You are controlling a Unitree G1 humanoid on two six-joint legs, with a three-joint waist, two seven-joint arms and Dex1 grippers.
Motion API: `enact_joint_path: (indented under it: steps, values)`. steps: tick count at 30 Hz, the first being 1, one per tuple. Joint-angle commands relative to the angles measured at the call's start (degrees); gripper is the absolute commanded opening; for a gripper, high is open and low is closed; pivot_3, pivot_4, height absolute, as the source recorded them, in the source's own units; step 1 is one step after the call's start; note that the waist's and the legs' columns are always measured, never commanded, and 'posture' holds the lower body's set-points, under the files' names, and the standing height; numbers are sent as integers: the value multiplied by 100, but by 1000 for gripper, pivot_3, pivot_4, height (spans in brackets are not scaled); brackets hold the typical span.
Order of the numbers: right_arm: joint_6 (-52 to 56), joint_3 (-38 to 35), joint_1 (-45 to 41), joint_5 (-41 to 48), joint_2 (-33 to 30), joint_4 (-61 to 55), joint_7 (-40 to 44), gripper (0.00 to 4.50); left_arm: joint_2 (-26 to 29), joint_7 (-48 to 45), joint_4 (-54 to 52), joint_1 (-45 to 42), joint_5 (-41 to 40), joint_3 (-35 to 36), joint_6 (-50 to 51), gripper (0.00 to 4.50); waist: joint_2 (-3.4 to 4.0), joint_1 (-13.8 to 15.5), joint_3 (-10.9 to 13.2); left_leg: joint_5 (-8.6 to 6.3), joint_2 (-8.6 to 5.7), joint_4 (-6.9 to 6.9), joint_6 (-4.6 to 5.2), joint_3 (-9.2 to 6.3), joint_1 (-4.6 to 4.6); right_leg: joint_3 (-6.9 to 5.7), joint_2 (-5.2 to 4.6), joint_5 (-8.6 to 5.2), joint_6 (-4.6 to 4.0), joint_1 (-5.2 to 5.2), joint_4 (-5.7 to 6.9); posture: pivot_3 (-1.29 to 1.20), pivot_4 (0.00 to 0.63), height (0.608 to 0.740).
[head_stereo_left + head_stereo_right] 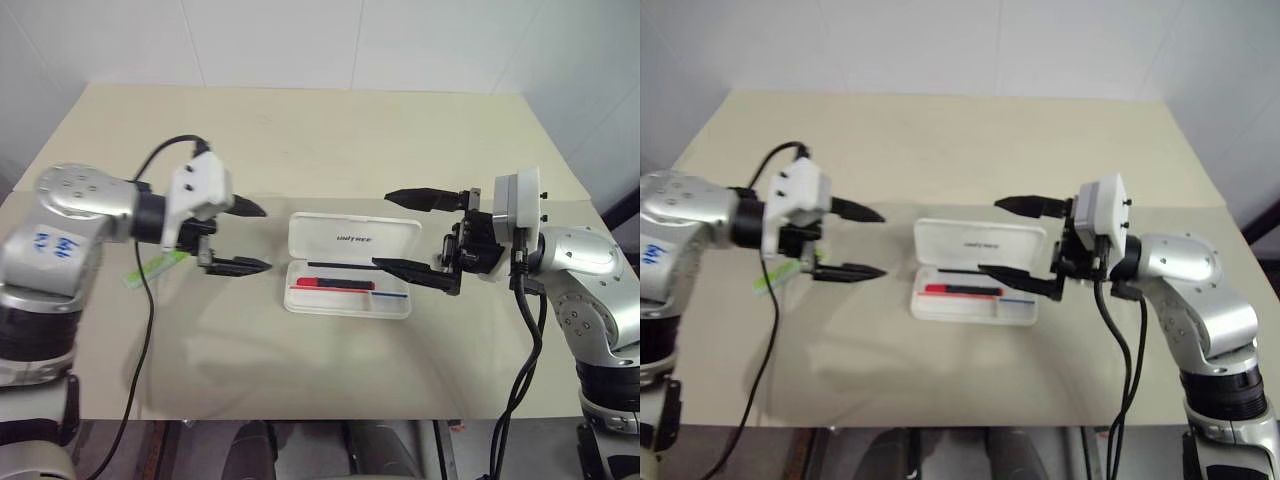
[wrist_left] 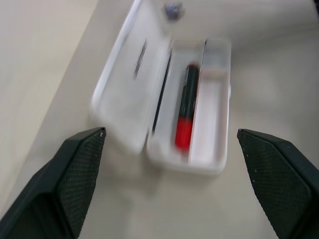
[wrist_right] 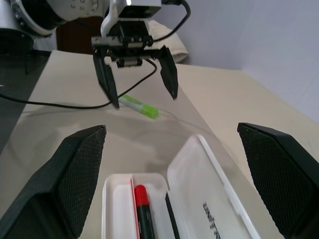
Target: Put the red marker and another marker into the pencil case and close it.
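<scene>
The white pencil case (image 1: 352,240) lies open in the middle of the table, its lid folded back toward the far side. The red marker (image 1: 333,285) lies lengthwise in its tray (image 2: 214,154). The lime-green marker (image 3: 139,106) rests on the table left of the case, partly behind my left gripper (image 1: 266,238). That gripper hangs open and empty above the table, just left of the case, pointing at it. My right gripper (image 1: 382,229) is open and empty too, pointing left, its fingertips over the case's right end.
The beige table (image 1: 300,130) runs back to a white wall, and its front edge lies well in front of the case. Black cables hang from both wrists. Bare tabletop lies behind and in front of the case.
</scene>
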Motion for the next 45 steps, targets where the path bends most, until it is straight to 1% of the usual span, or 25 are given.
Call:
enact_joint_path:
  steps: [1, 2, 4, 8, 14, 21, 28, 35, 39, 40, 41, 45]
  values:
    - [-184, 6, -322, 81, 189, 52, 168, 4500, 853, -236, 112, 270, 37, 246, 147, 4479, 1, -2, 0, 0, 0, -2, 0, 0, 0, 0, 0, -1, -2, 0, 0, 0, 150, 740]
    - [-186, 22, -429, 133, 268, 75, 213, 4500, 1219, -345, 322, 505, 192, 187, 87, 4479, 1, -8, 0, 0, 0, -6, 0, 3, 1, 0, -1, -2, -4, -3, 1, 0, 150, 740]
    - [-181, 54, -562, 164, 367, 108, 278, 4500, 1622, -382, 639, 767, 386, 87, -73, 4479, 3, -25, 1, 0, 1, -16, 0, 9, 2, 0, -3, -5, -9, -11, 2, 0, 150, 740]
    - [-162, 194, -665, 129, 513, 98, 365, 4500, 1855, 29, 1452, 758, 1216, -530, -412, 4479, 3, 3, 1, 0, 3, -25, 0, 7, 2, -9, -2, -14, -26, -22, 11, 0, 150, 740]
    - [-139, 247, -541, 78, 592, -19, 333, 4500, 1562, 331, 2422, 253, 2113, -1284, -821, 4479, 3, 24, 1, -1, 4, -30, -1, 11, -7, -11, -2, -17, -30, -29, 8, 0, 150, 740]
    - [-57, 186, -400, 108, 560, -218, 179, 4500, 1139, 281, 3217, -255, 2653, -1693, -1231, 4479, 2, 8, 1, 0, 7, -37, -1, 14, -5, -11, -1, -18, -32, -36, 15, 0, 150, 740]
    - [32, 105, -333, 133, 469, -417, 98, 4500, 821, 162, 3764, -591, 2921, -1841, -1449, 4479, 2, 9, 1, 0, 7, -31, -1, 14, -4, -10, -1, -18, -31, -35, 22, 0, 150, 740]
    - [191, -196, -210, 320, 60, -609, 180, 4500, 824, -101, 3700, -462, 2965, -1808, -1413, 4479, 2, 21, 1, 0, 7, -32, -1, 14, -6, -10, -2, -18, -31, -35, 22, 0, 150, 740]
    - [178, -185, -188, 322, 9, -623, 147, 4500, 763, -139, 3699, -384, 2959, -1814, -1377, 4479, 1, 6, 0, 0, 8, -29, -1, 13, -4, -10, -1, -18, -31, -34, 25, 0, 150, 740]
    - [173, -179, -197, 317, 15, -622, 129, 4500, 750, -179, 3679, -365, 2938, -1819, -1345, 4089, 1, 3, 0, 0, 8, -29, -1, 13, -4, -10, -1, -18, -31, -34, 27, 0, 150, 740]
    - [171, -173, -200, 314, 20, -629, 114, 4500, 738, -184, 3665, -346, 2933, -1820, -1332, 3866, 1, 4, 0, 0, 8, -29, -1, 14, -3, -9, -1, -18, -31, -35, 28, 0, 150, 740]
    - [169, -169, -205, 306, 32, -645, 75, 4500, 682, -102, 3743, -304, 2996, -1825, -1363, 2565, 0, 13, 0, 0, 7, -26, -1, 13, -3, -10, -1, -18, -31, -34, 30, 0, 150, 740]
